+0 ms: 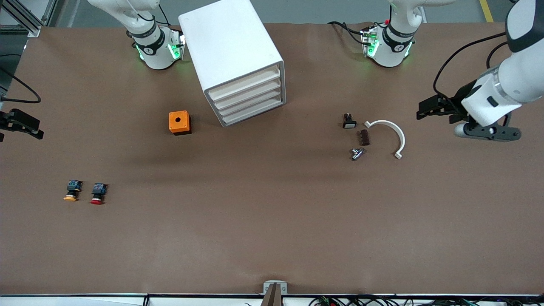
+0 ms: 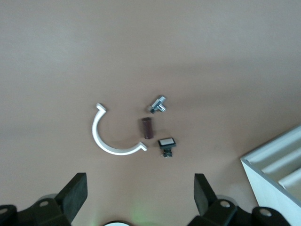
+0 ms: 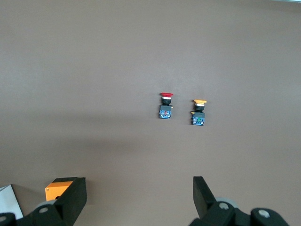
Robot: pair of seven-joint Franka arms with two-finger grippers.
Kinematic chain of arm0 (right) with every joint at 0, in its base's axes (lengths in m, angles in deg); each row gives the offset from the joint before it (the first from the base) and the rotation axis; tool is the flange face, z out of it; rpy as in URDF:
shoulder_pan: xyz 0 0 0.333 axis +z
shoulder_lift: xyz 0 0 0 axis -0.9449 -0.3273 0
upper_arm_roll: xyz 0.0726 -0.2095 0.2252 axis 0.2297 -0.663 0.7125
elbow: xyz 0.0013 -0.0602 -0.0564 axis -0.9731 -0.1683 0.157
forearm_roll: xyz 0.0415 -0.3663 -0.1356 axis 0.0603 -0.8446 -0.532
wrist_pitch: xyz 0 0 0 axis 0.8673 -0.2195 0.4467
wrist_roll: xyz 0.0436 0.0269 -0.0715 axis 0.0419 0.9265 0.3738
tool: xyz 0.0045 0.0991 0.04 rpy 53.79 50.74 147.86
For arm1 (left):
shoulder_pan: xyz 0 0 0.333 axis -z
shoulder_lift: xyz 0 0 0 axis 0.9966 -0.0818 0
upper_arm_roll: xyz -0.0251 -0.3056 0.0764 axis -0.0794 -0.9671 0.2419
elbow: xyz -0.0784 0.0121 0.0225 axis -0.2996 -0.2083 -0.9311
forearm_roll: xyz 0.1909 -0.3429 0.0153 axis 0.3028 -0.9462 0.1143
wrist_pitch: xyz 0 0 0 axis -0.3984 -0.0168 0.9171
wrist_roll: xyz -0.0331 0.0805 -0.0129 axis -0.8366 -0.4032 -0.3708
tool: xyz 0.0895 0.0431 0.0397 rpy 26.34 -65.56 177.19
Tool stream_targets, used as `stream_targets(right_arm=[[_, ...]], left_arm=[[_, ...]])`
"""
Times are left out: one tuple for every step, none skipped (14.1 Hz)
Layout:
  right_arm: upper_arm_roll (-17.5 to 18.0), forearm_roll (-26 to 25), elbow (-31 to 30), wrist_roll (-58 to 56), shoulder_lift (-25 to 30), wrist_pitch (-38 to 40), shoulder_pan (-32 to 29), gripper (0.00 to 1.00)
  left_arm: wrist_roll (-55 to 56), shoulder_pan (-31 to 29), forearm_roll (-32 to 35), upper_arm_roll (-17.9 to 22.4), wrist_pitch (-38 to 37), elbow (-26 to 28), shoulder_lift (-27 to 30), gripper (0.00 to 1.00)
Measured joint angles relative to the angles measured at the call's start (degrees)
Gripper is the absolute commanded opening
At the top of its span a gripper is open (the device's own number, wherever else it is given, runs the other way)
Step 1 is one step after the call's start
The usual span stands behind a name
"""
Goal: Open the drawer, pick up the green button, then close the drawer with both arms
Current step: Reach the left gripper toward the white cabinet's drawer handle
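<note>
The white cabinet stands at the back of the table between the two arm bases, and its corner shows in the left wrist view. Its four cream-white drawer fronts are all shut. The button is out of view. My left gripper hangs open over the left arm's end of the table, with nothing between its fingers. My right gripper hangs open and empty over the right arm's end.
An orange box sits beside the cabinet. An orange-capped button and a red-capped one lie toward the right arm's end. A white arc, brown piece, small switch and metal part lie toward the left arm's end.
</note>
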Motion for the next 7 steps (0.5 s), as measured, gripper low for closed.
stream_targets(right_arm=[[0.0, 0.0, 0.0, 0.0, 0.0, 0.0, 0.0, 1.00], [0.0, 0.0, 0.0, 0.0, 0.0, 0.0, 0.0, 1.00], [0.0, 0.0, 0.0, 0.0, 0.0, 0.0, 0.0, 1.00], [0.0, 0.0, 0.0, 0.0, 0.0, 0.0, 0.0, 1.00], [0.0, 0.0, 0.0, 0.0, 0.0, 0.0, 0.0, 1.00], [0.0, 0.0, 0.0, 0.0, 0.0, 0.0, 0.0, 1.00], [0.0, 0.0, 0.0, 0.0, 0.0, 0.0, 0.0, 1.00]], left_arm=[[-0.7, 0.0, -2.6, 0.0, -0.1, 0.7, -0.8, 1.00], [-1.8, 0.0, -5.5, 0.0, -0.1, 1.6, -1.6, 1.00], [-3.5, 0.0, -8.1, -0.1, -0.1, 2.5, -2.5, 1.00], [-5.9, 0.0, -10.6, -0.1, 0.0, 3.3, -3.6, 1.00], [-8.5, 0.0, -13.1, -0.1, 0.4, 4.0, -4.7, 1.00], [-11.2, 0.0, -15.5, -0.1, 1.4, 4.9, -5.8, 1.00], [-13.9, 0.0, -17.9, -0.1, 2.9, 6.1, -6.9, 1.00]])
